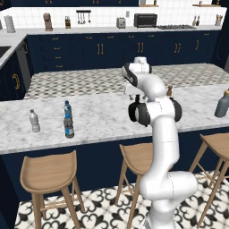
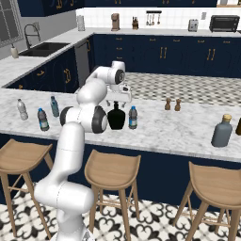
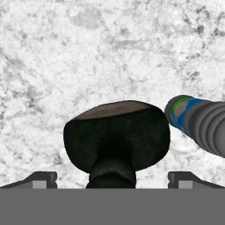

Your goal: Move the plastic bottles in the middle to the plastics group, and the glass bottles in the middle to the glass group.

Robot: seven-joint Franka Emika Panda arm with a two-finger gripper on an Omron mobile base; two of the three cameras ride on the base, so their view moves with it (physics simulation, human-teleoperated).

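We see a glossy white arm (image 2: 70, 141) built of thick rounded tube segments, with black rings at its joints (image 1: 142, 114). At six o'clock it swells into a bulbous white base. Two small dark fingertips (image 3: 41, 178) have paler grey pads.

Kitchen, navy cabinets (image 1: 98, 47) with brass handles along the back wall, white tile above. White marble island counter (image 1: 103, 118); three wooden stools (image 2: 112, 170) tucked against its near side. Floor: black-and-white patterned tile (image 1: 103, 210). Toaster oven (image 1: 145, 20) and toaster (image 1: 120, 22) on rear worktop. Sink (image 2: 44, 48) with faucet at left, window (image 2: 8, 21) above it.
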